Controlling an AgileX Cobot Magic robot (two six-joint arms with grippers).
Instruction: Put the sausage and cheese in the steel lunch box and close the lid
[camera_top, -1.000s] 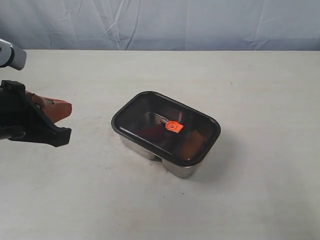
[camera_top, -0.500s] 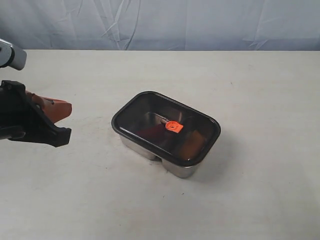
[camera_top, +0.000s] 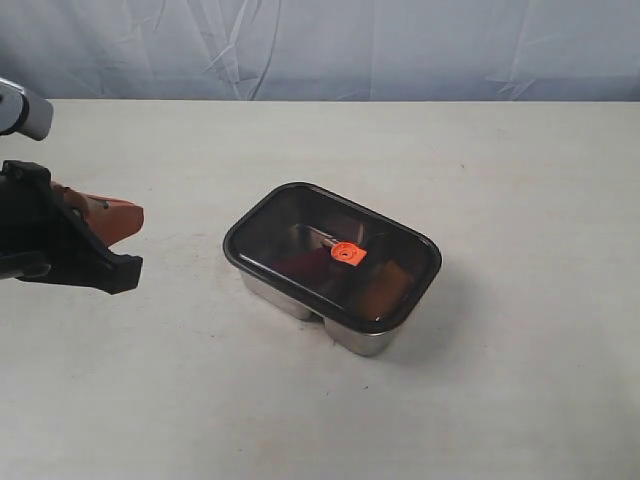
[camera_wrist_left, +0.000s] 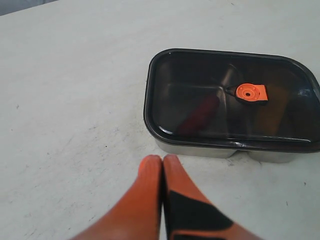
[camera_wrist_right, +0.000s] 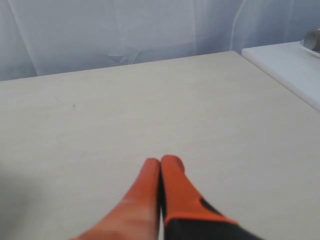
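Squarely, the steel lunch box is covered by the lid; the left gripper and the right gripper are each pressed closed.

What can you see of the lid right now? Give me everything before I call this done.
The lid is a dark, smoky, see-through rounded rectangle, plastic by its look, with a small orange valve tab at its centre. It lies flat on the steel lunch box, its rim covering the box's edge all round as far as both views show. The red sausage and a brownish shape, probably the cheese, show dimly through it, in separate compartments. Only the box touches it.
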